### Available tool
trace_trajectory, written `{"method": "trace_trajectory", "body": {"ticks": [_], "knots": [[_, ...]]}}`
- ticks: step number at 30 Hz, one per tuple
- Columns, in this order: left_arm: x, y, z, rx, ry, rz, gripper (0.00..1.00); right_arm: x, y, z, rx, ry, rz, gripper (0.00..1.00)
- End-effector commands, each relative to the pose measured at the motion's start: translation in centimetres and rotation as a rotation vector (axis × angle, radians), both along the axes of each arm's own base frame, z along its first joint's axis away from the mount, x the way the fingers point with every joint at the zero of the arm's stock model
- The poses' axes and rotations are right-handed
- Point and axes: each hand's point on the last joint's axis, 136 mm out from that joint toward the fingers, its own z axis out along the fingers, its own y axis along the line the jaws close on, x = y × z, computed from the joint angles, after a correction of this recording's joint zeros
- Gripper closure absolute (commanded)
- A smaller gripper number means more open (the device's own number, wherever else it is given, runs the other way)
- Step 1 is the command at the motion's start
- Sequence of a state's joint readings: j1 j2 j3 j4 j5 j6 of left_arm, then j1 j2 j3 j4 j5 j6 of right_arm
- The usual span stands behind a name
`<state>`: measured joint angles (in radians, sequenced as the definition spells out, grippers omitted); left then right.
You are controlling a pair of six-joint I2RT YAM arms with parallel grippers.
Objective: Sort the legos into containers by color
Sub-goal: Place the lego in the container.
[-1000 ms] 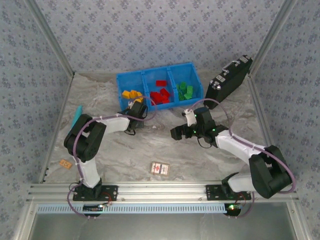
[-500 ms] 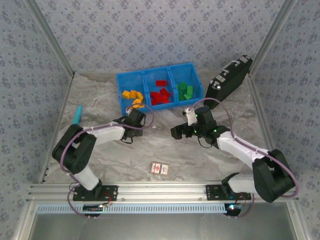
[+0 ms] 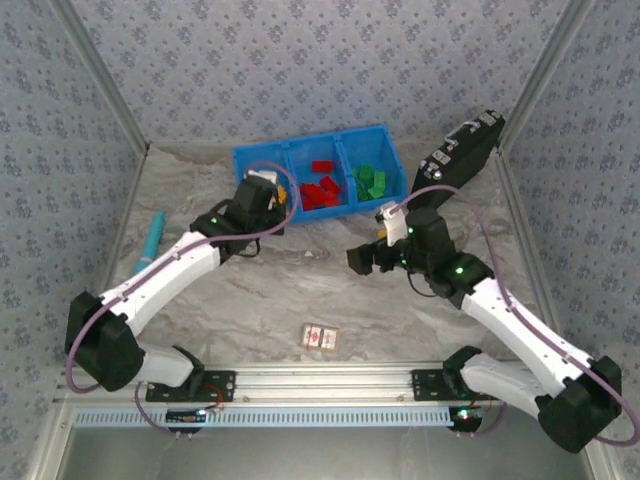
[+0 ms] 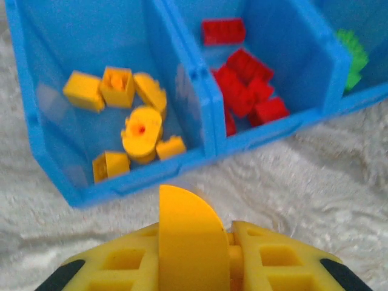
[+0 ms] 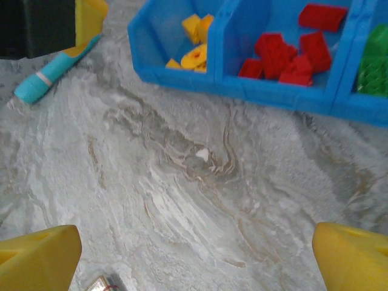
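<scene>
The left gripper (image 4: pixel 195 251) is clenched on a half-round yellow brick (image 4: pixel 185 224), which stands upright between its two yellow fingers (image 4: pixel 276 257). In the left wrist view the brick hangs just short of the blue tray (image 4: pixel 203 121), in front of the near wall of the tray's left compartment. From above, the left gripper (image 3: pixel 262 192) sits over that same left end of the blue tray (image 3: pixel 262 156).

Inside the left compartment lie the other yellow bricks (image 4: pixel 130 121), a round one among them, bunched toward the near wall. The middle compartment holds the red bricks (image 4: pixel 248 85) in a loose heap, with one apart at the far wall. The green bricks (image 4: pixel 351 57) are in the right compartment. The overhead view shows the same order, with the red bricks (image 3: pixel 320 190) in the middle and the green bricks (image 3: pixel 372 182) on the right.

The right gripper (image 3: pixel 362 260) hovers in front of the tray's right half, well apart from it. Its jaws are spread wide, with nothing between them but bare table (image 5: pixel 200 182); in its own camera the right gripper (image 5: pixel 194 257) faces the tray's near wall.

A teal pen (image 3: pixel 150 240) lies on the table well to the left of the tray. A black case (image 3: pixel 460 155) leans just to the tray's right. A small card box (image 3: pixel 320 336) lies flat far in front of the tray's middle compartment.
</scene>
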<state>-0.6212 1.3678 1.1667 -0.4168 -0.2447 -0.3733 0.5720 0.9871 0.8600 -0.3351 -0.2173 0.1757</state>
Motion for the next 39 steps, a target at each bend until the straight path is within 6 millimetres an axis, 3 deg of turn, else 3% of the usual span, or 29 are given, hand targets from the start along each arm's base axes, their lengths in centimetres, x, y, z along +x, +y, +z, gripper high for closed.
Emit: {"method": "trace_trajectory", "body": {"ticks": [1, 6, 8, 9, 12, 17, 22, 28, 33, 39], "knots": [[1.1, 0.2, 3.6, -0.014, -0.062, -0.042, 0.74, -1.0, -1.7, 3.0, -0.042, -0.002, -0.054, 0.00], [3.8, 0.3, 5.9, -0.015, -0.102, -0.051, 0.74, -1.4, -2.8, 7.3, -0.036, -0.044, -0.089, 0.00], [5.0, 0.4, 6.3, -0.061, -0.101, -0.048, 0.74, -1.4, -3.0, 8.4, -0.042, -0.056, -0.091, 0.00], [5.7, 0.5, 6.5, -0.075, -0.106, -0.042, 0.74, -1.4, -3.1, 9.9, -0.031, -0.080, -0.090, 0.00], [7.6, 0.8, 6.3, -0.069, -0.107, -0.029, 0.74, -1.2, -3.1, 11.2, -0.032, -0.099, -0.088, 0.00], [10.9, 1.1, 3.2, -0.046, -0.062, 0.001, 0.74, -0.8, -3.1, 12.6, -0.019, -0.127, -0.090, 0.00], [13.7, 1.1, -1.9, -0.043, 0.020, 0.036, 0.74, -0.7, -3.5, 14.0, 0.003, -0.159, -0.095, 0.00], [16.5, 0.9, -7.3, -0.026, 0.096, 0.080, 0.73, 0.1, -4.1, 13.6, 0.013, -0.148, -0.098, 0.00], [18.3, 0.8, -9.7, 0.004, 0.110, 0.103, 0.69, 1.3, -4.8, 12.9, 0.011, -0.141, -0.121, 0.00], [19.6, 1.2, -10.7, 0.041, 0.119, 0.115, 0.59, 2.9, -4.9, 11.3, 0.030, -0.130, -0.131, 0.00]]}}
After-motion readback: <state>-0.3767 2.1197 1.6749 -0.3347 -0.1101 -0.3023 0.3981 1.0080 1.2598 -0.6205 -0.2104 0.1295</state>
